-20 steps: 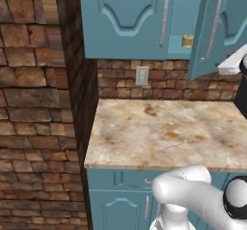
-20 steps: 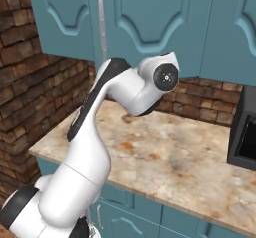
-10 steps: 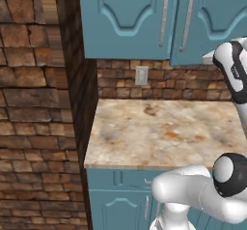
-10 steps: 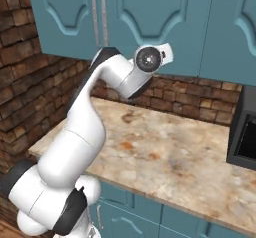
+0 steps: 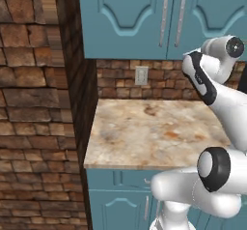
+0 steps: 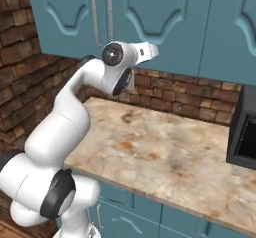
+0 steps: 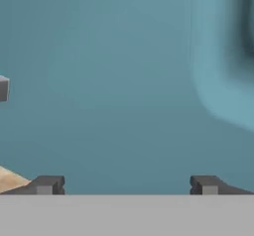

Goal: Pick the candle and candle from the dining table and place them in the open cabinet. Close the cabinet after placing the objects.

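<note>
- The cabinet (image 5: 169, 16) hangs on the wall above the dining table (image 5: 154, 127). Its two doors are shut, and the two long silver handles (image 5: 172, 17) stand side by side where the doors meet.
- In the right base view the same cabinet (image 6: 125, 17) runs along the top, and its handles (image 6: 102, 16) sit just above the robot's arm.
- The dining table (image 6: 165, 152) has a brown and beige stone top. It reaches back to the brick wall (image 5: 144, 79).
- A small white wall plug (image 5: 141, 75) sits on the bricks just above the back edge of the table.
- A dark box (image 6: 245, 132) stands at the far right edge of the table in the right base view. It could be a microwave, but I see too little of it to be sure.
- The gripper (image 7: 126, 184) is held up close to a teal cabinet door (image 7: 124, 81). Its two dark fingertips (image 7: 47, 184) are spread wide apart with nothing between them.
- A small bit of the stone table top (image 7: 10, 180) peeks in at the bottom left corner of the hand view.
- A tall brick pillar (image 5: 38, 103) stands at the left edge of the table.
</note>
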